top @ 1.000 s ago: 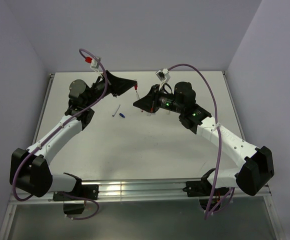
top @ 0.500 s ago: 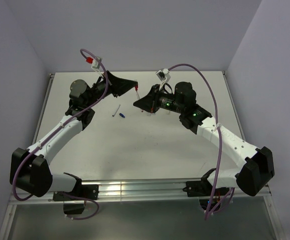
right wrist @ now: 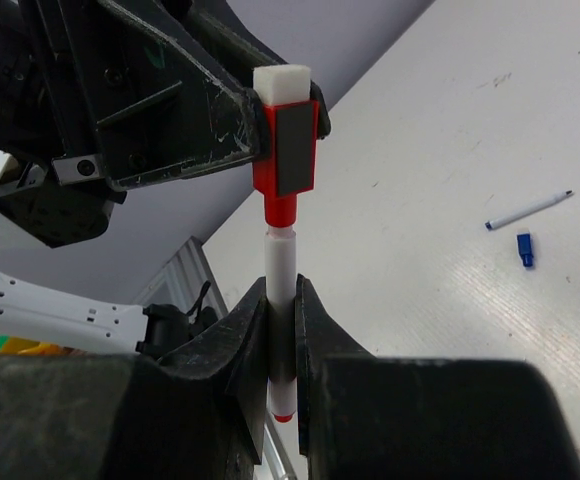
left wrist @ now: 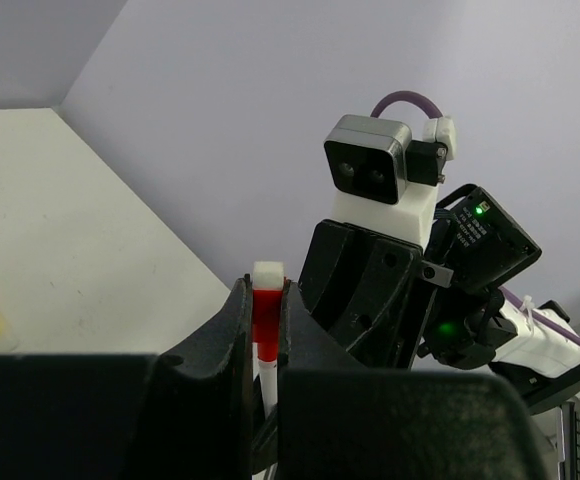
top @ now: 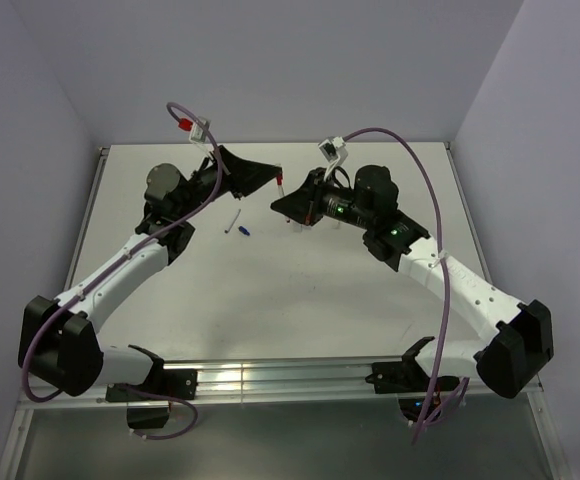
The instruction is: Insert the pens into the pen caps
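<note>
**Robot body.** Left arm (top: 120, 270) and right arm (top: 460, 285): white link shells alternate with black joint housings, and each arm ends in a bulky black shoulder housing (top: 58, 350). A purple cable (left wrist: 406, 97) runs along each arm to a wrist camera (left wrist: 370, 172), which has a grey body and a black twin-lens face. Green indicator lights (left wrist: 481, 210) glow on the right arm's black casings. The fingers (right wrist: 230, 345) are matt black, angular and marked with pale scratches. A red connector (top: 177, 122) sits on the left arm's cable.
</note>
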Robot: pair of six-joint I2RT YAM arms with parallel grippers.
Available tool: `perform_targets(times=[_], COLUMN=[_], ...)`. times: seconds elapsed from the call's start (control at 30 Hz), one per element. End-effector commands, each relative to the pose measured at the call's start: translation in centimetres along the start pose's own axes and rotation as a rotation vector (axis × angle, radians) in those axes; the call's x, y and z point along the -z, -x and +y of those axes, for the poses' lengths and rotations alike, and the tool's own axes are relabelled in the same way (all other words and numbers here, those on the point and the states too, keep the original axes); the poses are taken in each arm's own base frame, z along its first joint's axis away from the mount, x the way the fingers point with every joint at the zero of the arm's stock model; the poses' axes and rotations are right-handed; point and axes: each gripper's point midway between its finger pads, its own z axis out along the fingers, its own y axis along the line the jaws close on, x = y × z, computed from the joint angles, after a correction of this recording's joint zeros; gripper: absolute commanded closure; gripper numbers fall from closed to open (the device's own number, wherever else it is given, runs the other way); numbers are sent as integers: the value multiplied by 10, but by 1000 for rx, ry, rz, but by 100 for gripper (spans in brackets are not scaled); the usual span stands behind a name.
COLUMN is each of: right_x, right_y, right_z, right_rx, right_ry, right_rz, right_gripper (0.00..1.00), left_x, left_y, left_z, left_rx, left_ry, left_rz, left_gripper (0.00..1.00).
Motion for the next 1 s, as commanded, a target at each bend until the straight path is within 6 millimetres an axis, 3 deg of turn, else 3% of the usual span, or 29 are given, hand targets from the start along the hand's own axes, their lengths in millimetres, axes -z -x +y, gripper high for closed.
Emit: perform_targets(times=[0.0,0.13,0.47,0.97], right_x=[13,19,38,59], right_y=[30,33,41,48], right_z=[14,14,23,64], right_rx=[60,66,106,187], right_ry=[21,15,16,156], right_rz=[-117,-146,-222,-228], right_gripper=[100,100,100,100], left_x=[3,2,15,11], left_y=[-9,-21,-39,-92], left_z=[-32,-49,-69,-100], left_rx=[-44,-35,-76,-176], left_ry=[-69,-88,-74,-155], left_rz=[1,10,-11,129], left_gripper=[100,100,100,100])
